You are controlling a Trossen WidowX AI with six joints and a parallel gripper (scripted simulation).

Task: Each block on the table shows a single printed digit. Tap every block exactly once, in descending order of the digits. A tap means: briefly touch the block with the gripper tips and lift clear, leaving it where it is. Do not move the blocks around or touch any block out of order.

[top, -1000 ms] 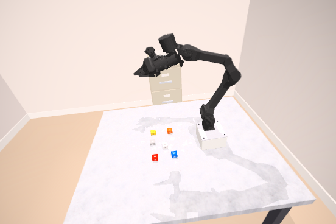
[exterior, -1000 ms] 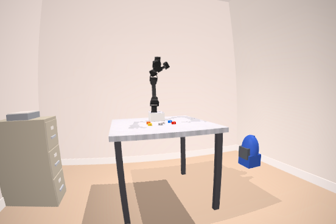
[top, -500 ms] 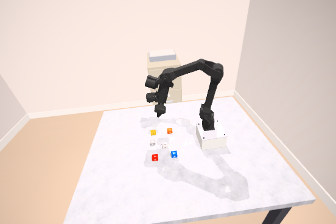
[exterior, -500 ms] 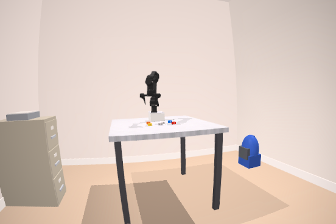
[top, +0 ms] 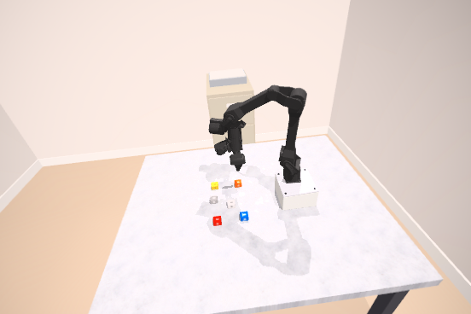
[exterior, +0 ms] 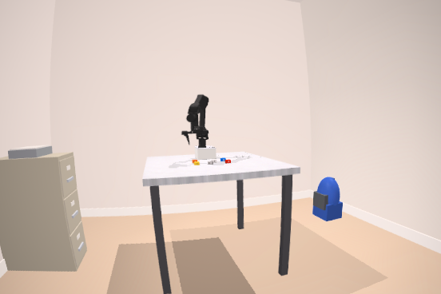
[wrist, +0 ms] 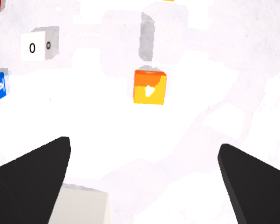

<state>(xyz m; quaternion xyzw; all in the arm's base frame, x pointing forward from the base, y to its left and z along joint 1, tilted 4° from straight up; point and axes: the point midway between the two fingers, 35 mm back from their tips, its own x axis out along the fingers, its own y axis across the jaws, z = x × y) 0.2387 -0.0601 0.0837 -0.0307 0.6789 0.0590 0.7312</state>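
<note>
Six blocks sit mid-bench; the gripper (top: 237, 167), open and empty, hovers above the orange block (top: 238, 183), nothing tapped yet; next, descend onto the highest digit.

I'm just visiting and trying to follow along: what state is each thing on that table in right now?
gripper: open, empty, hanging above the blocks
orange block: on the table, untouched
yellow block: on the table, untouched
grey block: on the table
white block: on the table
red block: on the table
blue block: on the table

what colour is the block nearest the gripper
Orange, seen best in the wrist view, ahead of the open gripper.
</note>
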